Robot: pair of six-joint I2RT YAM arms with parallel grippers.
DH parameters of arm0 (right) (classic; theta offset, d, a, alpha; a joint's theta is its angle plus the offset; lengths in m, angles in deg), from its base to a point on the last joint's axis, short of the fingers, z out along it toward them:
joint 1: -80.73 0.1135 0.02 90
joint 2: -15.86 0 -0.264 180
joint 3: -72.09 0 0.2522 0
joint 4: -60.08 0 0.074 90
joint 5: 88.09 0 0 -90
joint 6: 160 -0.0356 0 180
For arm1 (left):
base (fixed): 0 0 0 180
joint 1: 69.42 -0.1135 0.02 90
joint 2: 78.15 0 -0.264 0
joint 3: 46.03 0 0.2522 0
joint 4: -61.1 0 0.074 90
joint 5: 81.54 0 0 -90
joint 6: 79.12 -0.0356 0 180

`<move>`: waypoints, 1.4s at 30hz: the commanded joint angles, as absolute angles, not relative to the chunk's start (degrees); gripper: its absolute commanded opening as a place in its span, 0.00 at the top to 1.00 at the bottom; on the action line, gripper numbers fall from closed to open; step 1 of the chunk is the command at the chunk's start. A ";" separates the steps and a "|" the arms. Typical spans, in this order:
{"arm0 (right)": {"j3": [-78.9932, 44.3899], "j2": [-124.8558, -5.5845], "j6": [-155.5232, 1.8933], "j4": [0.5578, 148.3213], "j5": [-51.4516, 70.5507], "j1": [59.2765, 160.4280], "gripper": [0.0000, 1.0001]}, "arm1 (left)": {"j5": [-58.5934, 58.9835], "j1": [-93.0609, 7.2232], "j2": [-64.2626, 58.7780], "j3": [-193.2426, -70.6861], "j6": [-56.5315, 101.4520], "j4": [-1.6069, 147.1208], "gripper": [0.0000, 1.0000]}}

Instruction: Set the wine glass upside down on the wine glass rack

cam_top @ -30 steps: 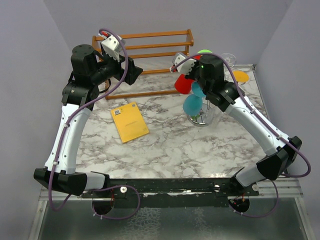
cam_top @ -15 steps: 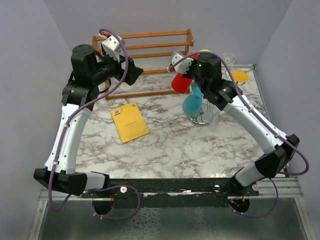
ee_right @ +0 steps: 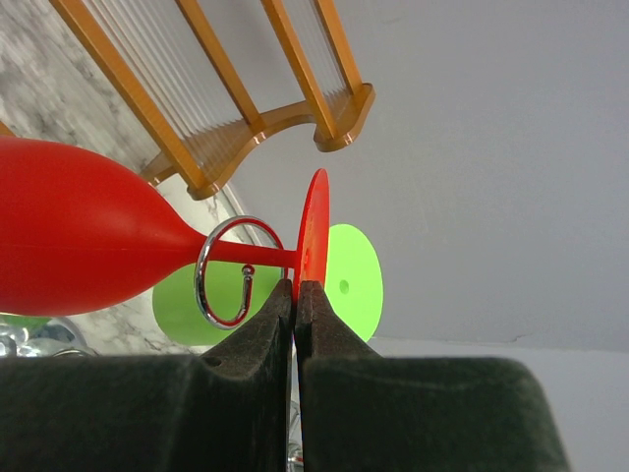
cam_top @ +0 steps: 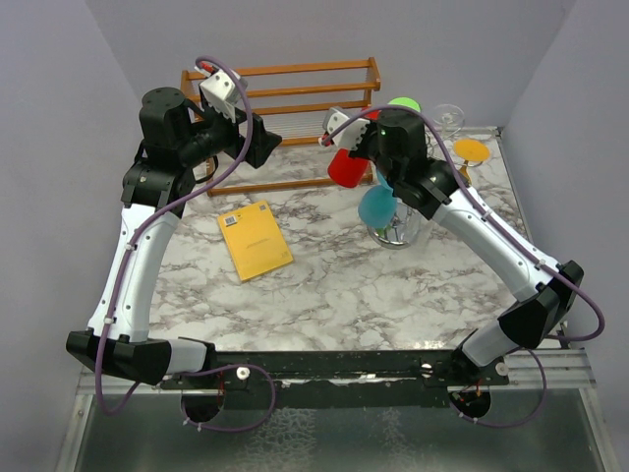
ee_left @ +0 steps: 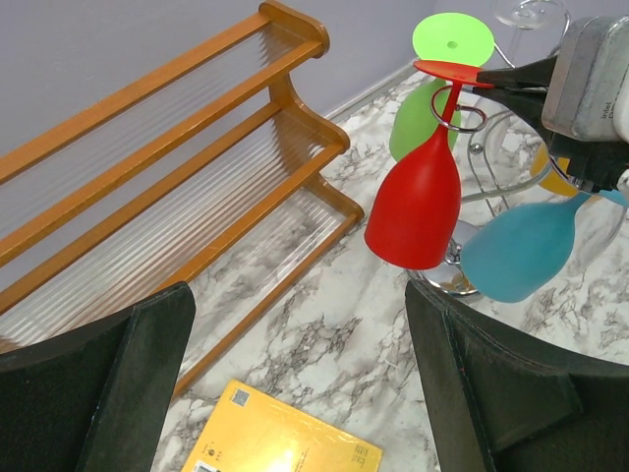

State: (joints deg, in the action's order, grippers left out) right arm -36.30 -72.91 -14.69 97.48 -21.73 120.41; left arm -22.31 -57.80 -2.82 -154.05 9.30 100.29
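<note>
Wine glass (ee_left: 418,206): red, inverted, bowl hanging down and leaning off vertical. Its stem is passing through a curled loop of the rack, with the foot sitting just past that loop.
Right gripper (ee_right: 295,287): pinching the foot disc edge-on, jaws nearly together on the thin rim. Gripping by the foot is leaving the fingers outside the loop and the bowl free to hang.
Wine glass rack (ee_right: 200,277): one loop is taking the red stem. A green glass (ee_left: 452,39) and a blue glass (ee_left: 521,256) are hanging on neighbouring arms, bowls near the red one, so side room is looking tight.
Left gripper (ee_left: 305,379): spread wide, carrying nothing. It is hovering over the marble near the yellow book (cam_top: 255,239) and the wooden shelf rack (ee_left: 197,177), well apart from the hand-off.
Stage: my read is late, since the stem is threaded but the glass is not yet released.
Next: probably levelling the foot onto the loop, then opening.
Risk: letting go while tilted could be sending the bowl swinging into the blue glass, or the foot slipping out of the loop's open side.
</note>
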 commanded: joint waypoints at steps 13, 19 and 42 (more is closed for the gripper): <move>-38.96 -72.39 -16.35 99.28 -20.22 122.29 0.99 | -24.85 -58.08 -2.74 -153.79 8.42 100.16 0.09; -38.98 -71.57 -16.80 100.07 -20.23 122.34 0.99 | -25.07 -58.12 -2.98 -153.67 8.33 100.13 0.09; -40.37 -72.05 -16.39 98.57 -25.79 122.33 0.99 | -25.80 -58.09 -3.22 -153.31 8.24 100.25 0.09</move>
